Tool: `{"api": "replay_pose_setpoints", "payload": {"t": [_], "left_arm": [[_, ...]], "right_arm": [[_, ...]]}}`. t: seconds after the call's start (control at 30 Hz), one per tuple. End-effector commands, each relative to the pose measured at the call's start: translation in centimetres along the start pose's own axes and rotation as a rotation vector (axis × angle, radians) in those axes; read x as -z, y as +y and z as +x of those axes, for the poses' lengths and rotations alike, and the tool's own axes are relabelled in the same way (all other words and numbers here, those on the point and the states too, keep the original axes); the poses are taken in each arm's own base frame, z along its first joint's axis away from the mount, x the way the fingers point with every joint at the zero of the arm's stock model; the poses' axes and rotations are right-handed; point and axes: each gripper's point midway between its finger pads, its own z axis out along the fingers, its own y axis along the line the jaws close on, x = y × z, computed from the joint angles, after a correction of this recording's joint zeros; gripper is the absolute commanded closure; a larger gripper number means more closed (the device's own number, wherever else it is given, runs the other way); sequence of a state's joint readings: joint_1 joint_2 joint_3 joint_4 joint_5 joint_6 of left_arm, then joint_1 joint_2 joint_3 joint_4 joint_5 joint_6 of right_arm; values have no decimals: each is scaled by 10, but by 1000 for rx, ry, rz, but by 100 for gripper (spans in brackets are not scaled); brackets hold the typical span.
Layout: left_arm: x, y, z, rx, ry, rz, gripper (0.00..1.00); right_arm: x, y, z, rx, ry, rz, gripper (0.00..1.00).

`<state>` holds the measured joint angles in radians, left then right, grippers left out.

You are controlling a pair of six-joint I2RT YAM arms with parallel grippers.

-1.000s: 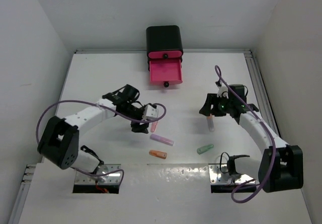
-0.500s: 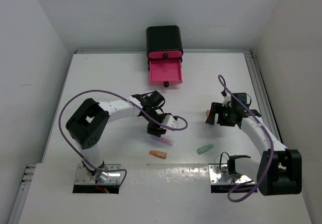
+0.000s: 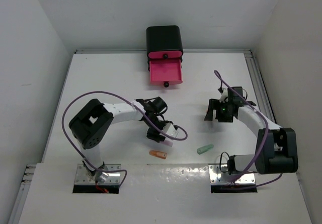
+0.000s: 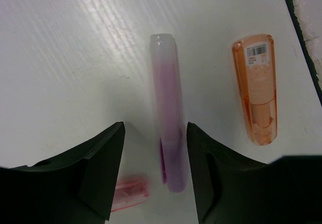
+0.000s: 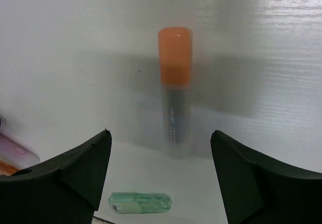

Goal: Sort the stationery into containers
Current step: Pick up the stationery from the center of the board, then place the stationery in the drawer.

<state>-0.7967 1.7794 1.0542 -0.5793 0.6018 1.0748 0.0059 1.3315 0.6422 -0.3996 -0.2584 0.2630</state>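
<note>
In the left wrist view a purple stick (image 4: 168,113) lies on the table between my left gripper's (image 4: 155,128) open jaws, closer to the right finger. An orange stick (image 4: 254,88) lies to its right, and a pink stick (image 4: 128,189) shows partly behind the left finger. My right gripper (image 5: 161,133) is open, with an orange-white stick (image 5: 175,90) on the table just ahead of it and a green stick (image 5: 140,203) below. In the top view the pink drawer (image 3: 165,73) stands pulled out of the black box (image 3: 164,39) at the back.
The top view shows the left gripper (image 3: 161,135) over the purple stick (image 3: 169,143), with the orange stick (image 3: 158,154) and the green stick (image 3: 205,148) near the front edge. The right gripper (image 3: 210,114) is at mid-right. A rail (image 3: 259,83) runs along the right side.
My left gripper has swung right and toward the front, from the pink stick to straddling the purple one. My right gripper has shifted slightly and is open behind the orange-white stick.
</note>
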Motion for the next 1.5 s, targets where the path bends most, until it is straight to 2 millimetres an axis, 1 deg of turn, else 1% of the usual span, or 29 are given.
{"api": "replay_pose_setpoints", "payload": {"t": [0.0, 0.17, 0.27, 0.37, 0.47, 0.53, 0.67, 0.7, 0.73, 0.77, 0.83, 0.87, 0.9, 0.93, 0.97, 1.0, 1.03, 1.07, 1.1, 1.13, 1.17, 1.2, 1.27, 1.3, 1.33, 1.37, 1.4, 1.43, 1.47], "left_arm": [[-6, -14, 1, -57, 17, 38, 42], [-13, -10, 0, -33, 45, -2, 45], [-21, -9, 6, -3, 97, -7, 53], [-25, -10, 6, 12, 117, -9, 72], [-21, -2, 0, 26, 105, -39, 88], [-14, 9, -6, 43, 73, -82, 91], [20, 51, -27, 201, -46, -217, 97], [41, 75, -33, 231, -86, -275, 97], [51, 83, -39, 274, -126, -286, 97], [75, 108, -42, 291, -160, -353, 98], [96, 130, -44, 331, -197, -406, 99], [114, 144, -38, 353, -207, -451, 99], [130, 162, -40, 353, -221, -494, 99], [140, 173, -41, 354, -228, -519, 99], [152, 181, -32, 376, -223, -540, 99], [166, 201, -34, 356, -231, -572, 99], [173, 209, -30, 362, -225, -587, 99], [184, 219, -20, 379, -216, -617, 99], [192, 234, -17, 374, -214, -649, 99], [198, 242, -14, 370, -214, -669, 98], [206, 249, -5, 371, -208, -692, 98], [205, 258, 2, 367, -201, -703, 97], [218, 275, 5, 338, -205, -760, 96], [213, 282, 15, 335, -185, -766, 95], [224, 293, 12, 309, -185, -798, 95], [224, 299, 14, 304, -176, -809, 95], [216, 305, 25, 309, -160, -804, 94], [225, 313, 21, 290, -165, -824, 94], [217, 318, 28, 295, -155, -817, 93]], "right_arm": [[-3, -1, -21, 31, -41, 3, 22], [-10, -6, -25, 45, -35, 25, 24], [-13, -10, -26, 71, -27, 56, 26], [-16, -9, -29, 107, -27, 73, 31], [-20, -7, -31, 139, -27, 81, 35], [-23, -6, -31, 155, -22, 85, 39], [-28, -1, -30, 200, -10, 84, 46], [-30, 0, -27, 215, 0, 84, 47], [-32, -1, -25, 221, 6, 87, 49], [-34, -1, -26, 225, 5, 91, 50], [-36, -1, -23, 224, 8, 89, 53], [-38, -2, -19, 222, 16, 87, 54], [-40, 0, -18, 224, 16, 75, 57], [-41, -1, -17, 225, 20, 74, 59], [-42, 0, -15, 224, 23, 68, 61], [-43, 0, -13, 227, 28, 66, 64], [-44, 1, -13, 230, 31, 59, 66], [-44, 2, -12, 246, 34, 51, 72], [-44, 4, -12, 252, 34, 38, 75], [-44, 6, -12, 256, 34, 26, 79], [-43, 8, -14, 267, 25, 18, 89], [-41, 9, -15, 273, 20, 13, 93], [-37, 14, -17, 291, 7, -4, 100], [-35, 17, -20, 298, -4, -14, 100], [-33, 20, -21, 305, -9, -22, 100], [-28, 25, -25, 327, -30, -40, 100], [-26, 29, -27, 338, -38, -47, 100], [-23, 32, -29, 348, -49, -57, 100], [-16, 39, -35, 378, -77, -74, 100]]}}
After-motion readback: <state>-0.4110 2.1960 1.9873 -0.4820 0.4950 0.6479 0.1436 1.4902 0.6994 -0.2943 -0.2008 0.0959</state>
